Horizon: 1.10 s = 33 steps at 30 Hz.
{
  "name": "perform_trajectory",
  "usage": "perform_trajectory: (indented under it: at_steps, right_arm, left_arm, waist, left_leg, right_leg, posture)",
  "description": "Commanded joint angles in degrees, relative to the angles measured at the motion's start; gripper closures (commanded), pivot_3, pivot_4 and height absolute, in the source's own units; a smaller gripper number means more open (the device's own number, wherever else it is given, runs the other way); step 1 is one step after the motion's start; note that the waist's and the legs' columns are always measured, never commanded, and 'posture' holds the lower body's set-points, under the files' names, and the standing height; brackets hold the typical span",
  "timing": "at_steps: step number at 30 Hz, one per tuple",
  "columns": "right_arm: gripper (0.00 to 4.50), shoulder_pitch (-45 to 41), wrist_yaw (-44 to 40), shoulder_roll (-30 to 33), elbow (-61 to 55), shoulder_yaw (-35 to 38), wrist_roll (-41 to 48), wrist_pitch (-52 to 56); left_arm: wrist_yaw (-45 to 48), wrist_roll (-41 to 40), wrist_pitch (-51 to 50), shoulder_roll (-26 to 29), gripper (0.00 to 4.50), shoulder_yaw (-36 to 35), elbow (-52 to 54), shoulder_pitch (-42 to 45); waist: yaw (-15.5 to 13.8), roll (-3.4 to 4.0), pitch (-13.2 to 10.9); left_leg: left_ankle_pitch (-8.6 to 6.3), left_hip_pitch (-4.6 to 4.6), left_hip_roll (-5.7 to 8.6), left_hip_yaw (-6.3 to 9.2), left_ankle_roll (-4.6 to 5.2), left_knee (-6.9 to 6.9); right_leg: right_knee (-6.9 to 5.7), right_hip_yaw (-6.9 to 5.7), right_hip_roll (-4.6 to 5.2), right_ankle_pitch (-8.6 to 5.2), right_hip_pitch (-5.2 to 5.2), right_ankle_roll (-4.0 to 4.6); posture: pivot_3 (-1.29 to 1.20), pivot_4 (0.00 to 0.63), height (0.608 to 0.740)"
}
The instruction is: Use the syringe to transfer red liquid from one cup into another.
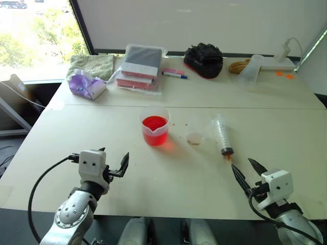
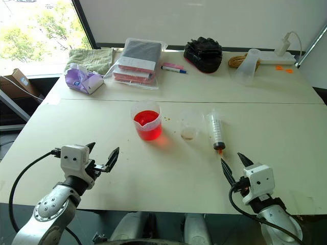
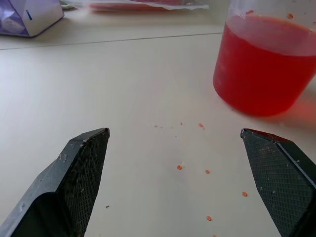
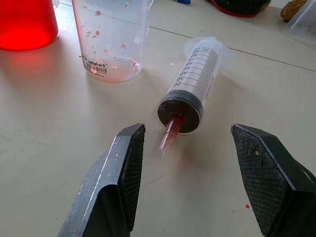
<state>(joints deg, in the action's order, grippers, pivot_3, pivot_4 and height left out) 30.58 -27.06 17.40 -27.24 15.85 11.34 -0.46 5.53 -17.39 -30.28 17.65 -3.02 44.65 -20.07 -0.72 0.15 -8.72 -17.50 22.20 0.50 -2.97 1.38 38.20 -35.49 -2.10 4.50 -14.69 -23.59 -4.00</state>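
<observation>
The right pincer (image 4: 185,143) stands spread and empty just before the orange tip of the large clear plastic syringe (image 4: 190,89). The right wrist view shows the printed graduation marks on the syringe and a barcode label on the small plain clear cup (image 4: 111,37), which holds only red drops. The left pincer (image 3: 175,158) is spread wide and empty too; its wrist view shows orange specks on the pale desk (image 3: 98,89) near the wide spouted clear cup (image 1: 155,126), which is about half full of red liquid (image 1: 154,122). Both arms reach forward, low over the near edge of the desk. The syringe lies flat to the right of the plain cup.
</observation>
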Motion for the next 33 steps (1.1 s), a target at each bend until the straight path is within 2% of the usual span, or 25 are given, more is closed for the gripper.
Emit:
perform_trajectory:
  at_steps: [1, 4, 14, 28, 30, 32, 33]
  right_arm:
    - [1.66, 0.8, -0.8, -0.1, 1.7, 0.1, 0.2, -4.3]
    - [1.66, 1.1, -1.6, 0.1, 4.5, 0.3, 0.5, -7.1]
    - [1.66, -0.3, -2.8, 1.3, 8.9, 1.4, 1.6, -10.7]
    - [1.66, -3.0, -1.2, 3.5, 2.4, 0.9, 2.2, -3.2]
    - [1.66, -4.5, -1.2, 4.5, 1.7, 1.2, 2.9, -1.0]
    - [1.66, -7.3, -4.2, 8.0, 1.8, 1.3, 4.7, 1.5]
    - [1.66, -10.2, -5.0, 10.4, 1.4, 1.7, 8.6, 7.8]
  left_arm:
    - [1.0, 0.9, 1.3, 0.1, 0.03, -0.4, 0.9, 0.1]
    - [1.5, -1.8, 0.9, -1.9, 0.03, -1.7, 1.1, 0.6]
    - [2.8, -0.6, 0.3, -1.7, 0.03, -1.3, 0.4, 2.2]
    - [6.6, -1.9, 0.3, -0.6, 0.03, -1.7, -1.7, 4.6]
    - [8.8, -5.5, -2.4, 0.2, 0.03, -2.9, -2.4, 5.2]
    - [13.3, -12.3, -7.0, 2.8, 0.03, -4.8, -2.5, 6.3]
    - [16.9, -17.1, -10.0, 5.6, 0.03, -6.1, -2.0, 6.5]
  waist:
    - [0.0, 0.00, 0.0]
    - [0.0, 0.00, 0.0]
    - [0.0, 0.00, 0.0]
    - [0.0, -0.01, 0.0]
    - [0.0, -0.01, 0.0]
    - [0.1, -0.01, 0.0]
    - [0.2, 0.00, 0.0]
  left_leg:
    - [0.00, 0.00, 0.00, 0.00, 0.00, 0.00]
    - [0.00, 0.00, 0.00, 0.00, 0.01, 0.00]
    - [0.00, -0.03, 0.00, 0.00, 0.01, 0.01]
    - [0.01, -0.03, 0.00, 0.00, 0.02, 0.02]
    - [0.01, -0.03, 0.00, -0.01, 0.02, 0.03]
    - [0.01, -0.03, 0.00, 0.00, 0.02, 0.03]
    - [0.01, -0.04, 0.00, -0.01, 0.02, 0.04]
  right_leg:
    - [0.00, 0.00, 0.00, 0.00, 0.00, 0.00]
    - [0.00, 0.00, 0.00, 0.00, 0.00, 0.00]
    - [-0.02, 0.00, -0.01, 0.00, 0.03, 0.00]
    - [-0.03, 0.00, -0.01, 0.01, 0.04, -0.01]
    - [-0.03, 0.00, -0.01, 0.01, 0.04, -0.01]
    - [-0.04, -0.01, -0.02, 0.01, 0.04, -0.01]
    - [-0.08, -0.01, -0.02, 0.01, 0.03, -0.01]
  posture:
    - [0.00, 0.150, 0.740]
    - [0.00, 0.150, 0.740]
    - [0.00, 0.150, 0.740]
    - [0.00, 0.150, 0.740]
    - [0.00, 0.150, 0.740]
    - [0.00, 0.150, 0.740]
    - [0.00, 0.150, 0.740]
